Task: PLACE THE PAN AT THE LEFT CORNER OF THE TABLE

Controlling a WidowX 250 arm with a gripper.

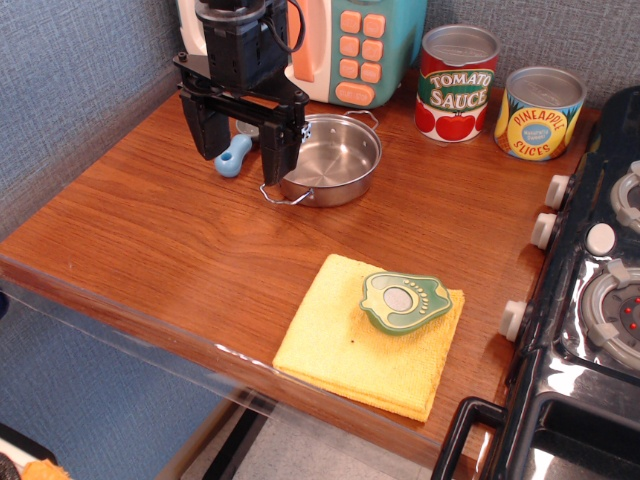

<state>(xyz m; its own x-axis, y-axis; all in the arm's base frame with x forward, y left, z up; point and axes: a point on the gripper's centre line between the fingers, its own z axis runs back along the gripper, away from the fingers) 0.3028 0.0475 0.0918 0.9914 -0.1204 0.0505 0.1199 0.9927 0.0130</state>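
Observation:
The pan [338,158] is a small shiny steel pan with two wire loop handles. It sits at the back middle of the wooden table [150,220]. My gripper [245,165] is black and open, hanging just left of the pan. Its right finger [280,150] stands at the pan's left rim, over the near loop handle; I cannot tell if it touches. The left finger [207,128] is further left. A blue-handled scoop [233,155] lies between the fingers. The gripper holds nothing.
A toy microwave [350,45] stands behind the gripper against the wall. A tomato sauce can [457,70] and a pineapple can [540,112] stand at the back right. A yellow cloth [345,350] with a green avocado toy [403,300] lies at the front. A black stove [600,300] is on the right.

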